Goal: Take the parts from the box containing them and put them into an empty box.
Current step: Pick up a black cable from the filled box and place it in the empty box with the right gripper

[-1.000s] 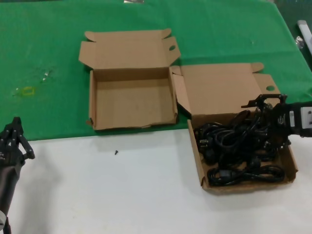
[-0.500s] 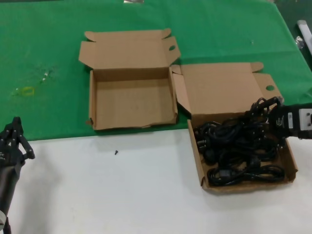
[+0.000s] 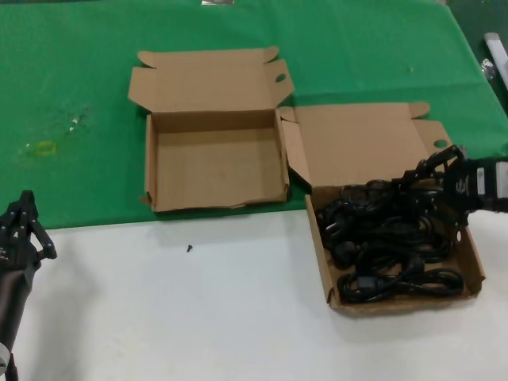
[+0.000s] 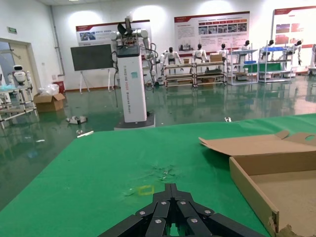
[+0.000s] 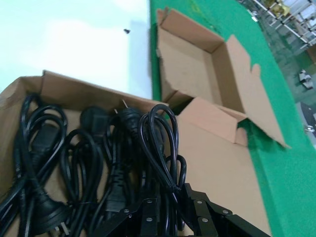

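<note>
One right claw [image 3: 429, 178] (slanting down) grips cords [image 3: 381, 238].

I see a white tabletop [image 3: 198, 317], green cloth [image 3: 71, 79] across its far half, bearing two open cardboard boxes [image 3: 214, 163] and a small dark speck [image 3: 190, 248].

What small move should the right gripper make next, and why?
Probably lift straight up. The right gripper looks shut on a loop of the thin black rubber power cords, still low over the full brown cardboard box; the empty cardboard box waits alongside.
</note>
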`<state>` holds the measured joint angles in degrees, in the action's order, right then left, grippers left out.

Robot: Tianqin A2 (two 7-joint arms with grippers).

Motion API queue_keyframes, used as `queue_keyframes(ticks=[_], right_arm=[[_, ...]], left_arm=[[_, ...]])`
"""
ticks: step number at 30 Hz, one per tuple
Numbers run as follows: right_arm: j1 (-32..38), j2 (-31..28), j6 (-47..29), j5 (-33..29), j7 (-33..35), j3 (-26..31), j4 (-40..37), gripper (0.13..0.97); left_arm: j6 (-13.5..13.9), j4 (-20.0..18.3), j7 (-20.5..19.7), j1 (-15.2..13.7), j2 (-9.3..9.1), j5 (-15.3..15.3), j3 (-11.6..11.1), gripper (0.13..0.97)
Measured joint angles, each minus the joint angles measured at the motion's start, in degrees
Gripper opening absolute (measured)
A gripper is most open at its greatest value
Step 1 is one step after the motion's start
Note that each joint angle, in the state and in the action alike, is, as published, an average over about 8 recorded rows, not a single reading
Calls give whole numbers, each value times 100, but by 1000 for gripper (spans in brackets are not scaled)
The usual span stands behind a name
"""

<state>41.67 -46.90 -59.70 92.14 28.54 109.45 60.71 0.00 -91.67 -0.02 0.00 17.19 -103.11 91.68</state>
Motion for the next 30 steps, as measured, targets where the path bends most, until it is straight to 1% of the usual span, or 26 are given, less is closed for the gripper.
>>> queue_keyframes(ticks=[7,14,23,30], right_arm=[[177,-17,-15,29,-307,-58,139,235],[444,187,95,-15,-548,-35,238,233],[607,743,408,-152,-711,147,355,232],[794,1318,701,-311,-705,354,211,232]], left_arm=[[0,0,0,0,0,0,0,142],[0,0,0,0,0,0,0,142],[0,0,0,0,0,0,0,142],[0,0,0,0,0,0,0,142]])
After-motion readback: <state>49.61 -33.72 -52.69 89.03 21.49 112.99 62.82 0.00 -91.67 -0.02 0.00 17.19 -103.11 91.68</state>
